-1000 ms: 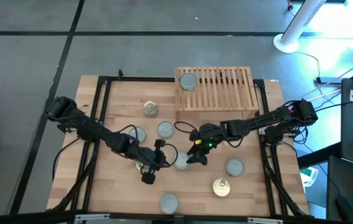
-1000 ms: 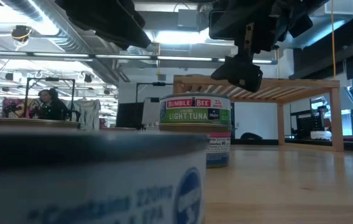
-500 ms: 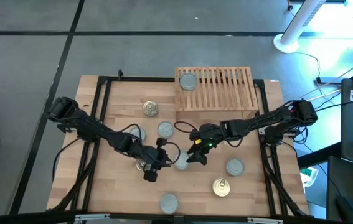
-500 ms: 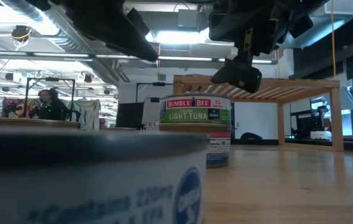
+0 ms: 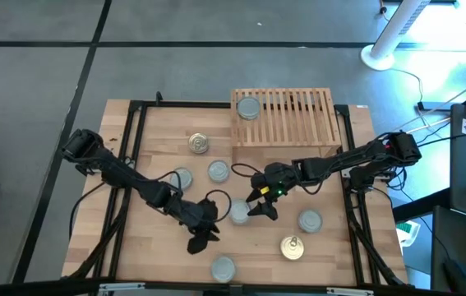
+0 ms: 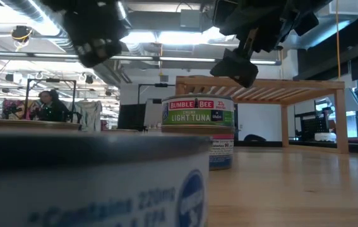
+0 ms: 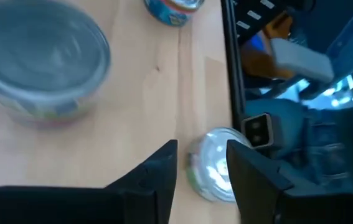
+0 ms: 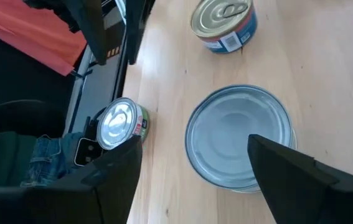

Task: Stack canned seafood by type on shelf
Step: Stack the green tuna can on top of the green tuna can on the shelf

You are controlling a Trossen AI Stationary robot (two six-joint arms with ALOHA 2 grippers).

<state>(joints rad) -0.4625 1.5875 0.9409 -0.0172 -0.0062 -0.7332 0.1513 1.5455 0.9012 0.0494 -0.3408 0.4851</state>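
The right claw (image 5: 259,205) hangs over the middle of the counter (image 5: 159,255) with its fingers spread wide, gripping nothing; a silver-topped can (image 5: 239,211) stands just beside it, and in the right wrist view that can (image 8: 240,144) lies between the two dark fingers. The left claw (image 5: 204,237) is low over the front-centre of the counter, its fingers parted a little and empty — the left wrist view shows another silver-topped can (image 7: 216,165) in the gap beyond them, near the counter's edge.

Outward from the claws, the other cans are scattered singly on the pale plank surface: two silver ones (image 5: 219,171) (image 5: 181,178) left of centre, a gold pull-ring can (image 5: 199,143) farther back, a silver can (image 5: 310,220) and a gold one (image 5: 292,247) to the right, and one silver can (image 5: 223,267) at the front edge. The shelf (image 5: 298,123), a slatted light-wood rack, sits at the back right of the counter with a single silver can (image 5: 248,108) on its left end.

From counter height, a tuna can (image 6: 197,129) stands before the shelf (image 6: 292,91). Behind lies an open workroom with ceiling ducts and strip lights, and a person (image 6: 51,106) far off at the left. The floor is grey concrete — a white fan base (image 5: 378,56) stands beyond the counter.
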